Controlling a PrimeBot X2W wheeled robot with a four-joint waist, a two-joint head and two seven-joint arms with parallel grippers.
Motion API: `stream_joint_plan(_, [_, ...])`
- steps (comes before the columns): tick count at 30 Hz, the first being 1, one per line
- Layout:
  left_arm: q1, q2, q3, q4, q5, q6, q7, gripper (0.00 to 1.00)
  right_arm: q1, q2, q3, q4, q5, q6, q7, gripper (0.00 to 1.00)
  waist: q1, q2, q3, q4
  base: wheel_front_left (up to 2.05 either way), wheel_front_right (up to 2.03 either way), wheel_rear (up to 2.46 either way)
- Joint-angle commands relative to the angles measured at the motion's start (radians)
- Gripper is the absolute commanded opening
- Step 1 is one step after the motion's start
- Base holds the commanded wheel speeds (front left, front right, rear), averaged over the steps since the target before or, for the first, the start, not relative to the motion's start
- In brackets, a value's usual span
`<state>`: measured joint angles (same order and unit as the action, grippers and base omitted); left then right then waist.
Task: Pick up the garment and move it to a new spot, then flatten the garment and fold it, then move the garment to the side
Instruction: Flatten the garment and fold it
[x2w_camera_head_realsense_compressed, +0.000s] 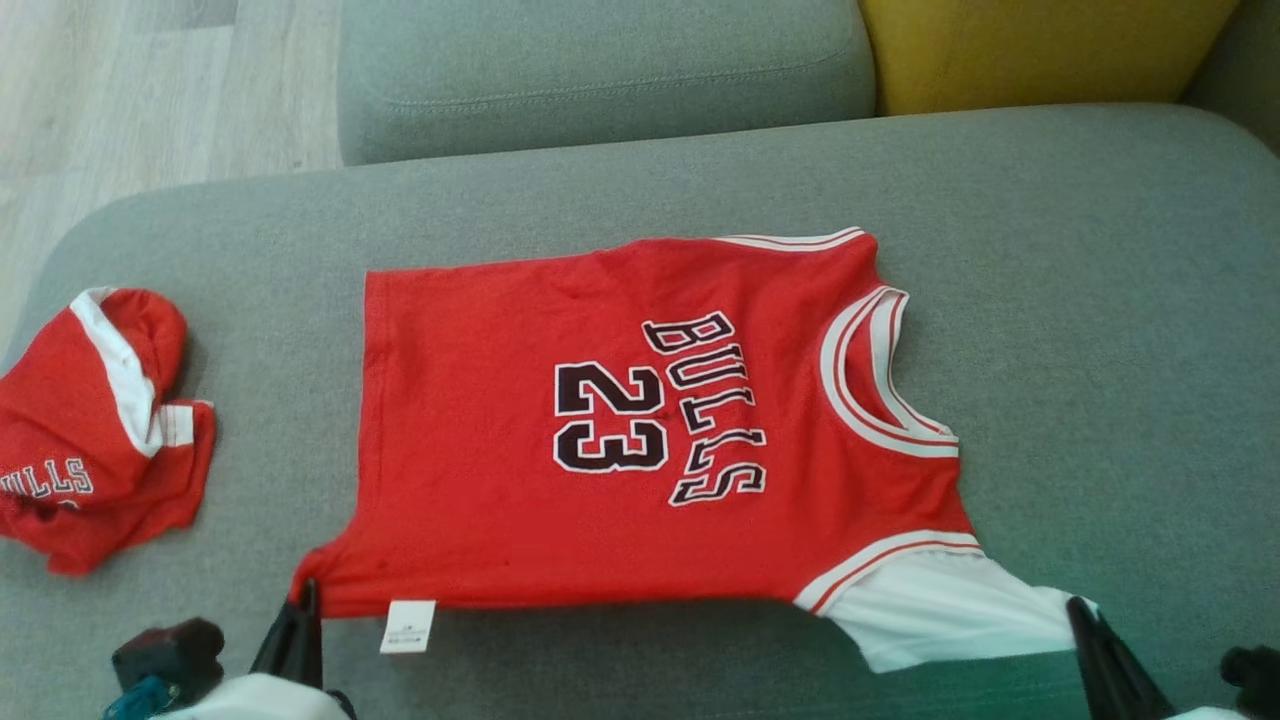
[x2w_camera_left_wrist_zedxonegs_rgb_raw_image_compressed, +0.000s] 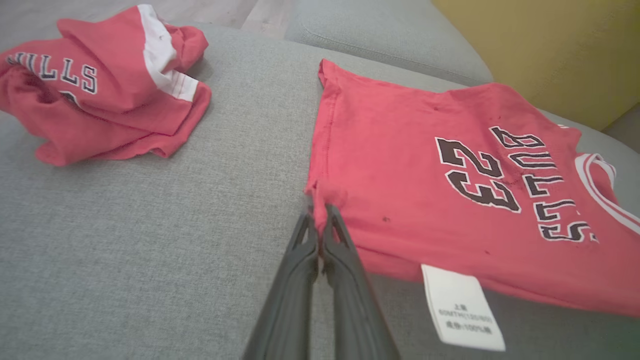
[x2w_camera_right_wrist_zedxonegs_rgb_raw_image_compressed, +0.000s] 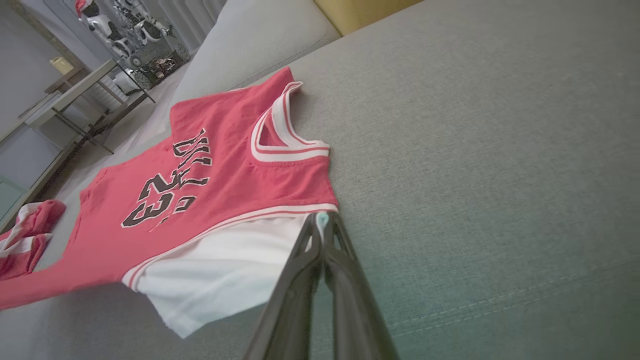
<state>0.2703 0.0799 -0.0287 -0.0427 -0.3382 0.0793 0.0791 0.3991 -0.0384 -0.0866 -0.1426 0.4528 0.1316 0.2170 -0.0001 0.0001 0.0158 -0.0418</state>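
Garment (x2w_camera_head_realsense_compressed: 600, 420) lies spread on the sofa seat (x2w_camera_head_realsense_compressed: 1100, 300) just ahead of both grippers, left gripper (x2w_camera_left_wrist_zedxonegs_rgb_raw_image_compressed: 317, 212) pinching its hem corner, right gripper (x2w_camera_right_wrist_zedxonegs_rgb_raw_image_compressed: 322, 220) pinching its white sleeve edge; looks like the flatten step, so next needs an even outward tug before folding.

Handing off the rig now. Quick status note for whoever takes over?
Grippers: left gripper shut on the jersey at its near hem corner; right gripper shut on its white sleeve edge.
Things: jersey spread flat on the seat, print up, collar to the robot's right. A crumpled red garment lies apart at far left.
Done: jersey looks flattened.
Left: fold it, then move it aside.
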Motion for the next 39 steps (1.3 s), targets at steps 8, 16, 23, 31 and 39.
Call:
stream_joint_plan(8, [-0.066, 0.029, 0.011, -0.011, -0.027, -0.016, 0.066, 0.0, -0.134, -0.012, 0.004, 0.046, -0.012, -0.001, -0.003, 0.0, 0.0001, -0.0001, -0.002, -0.001, 0.0, 0.0, 0.0])
stream_joint_plan(16, [-0.193, 0.064, 0.001, 0.067, -0.048, -0.053, 0.11, 0.0, -0.32, -0.012, 0.08, 0.16, -0.064, -0.001, 0.035, 0.0, 0.0001, -0.0001, 0.049, 0.007, 0.0, 0.0, 0.0])
stream_joint_plan(23, [-0.321, 0.065, -0.001, 0.163, -0.116, -0.091, 0.178, 0.0, -0.503, -0.03, 0.113, 0.298, -0.073, -0.001, 0.037, 0.0, 0.0001, -0.0001, 0.094, 0.023, 0.0, 0.0, 0.0])
stream_joint_plan(31, [-0.415, 0.065, 0.015, 0.234, -0.182, -0.112, 0.224, 0.0, -0.679, -0.083, 0.145, 0.472, -0.018, -0.001, -0.023, 0.0, 0.0001, -0.0001, 0.132, 0.034, 0.0, 0.0, 0.0])
stream_joint_plan(39, [-0.506, 0.054, 0.02, 0.326, -0.233, -0.131, 0.243, 0.0, -0.809, -0.117, 0.201, 0.626, 0.028, -0.001, -0.098, 0.0, 0.0001, -0.0001, 0.174, 0.042, 0.0, 0.0, 0.0])
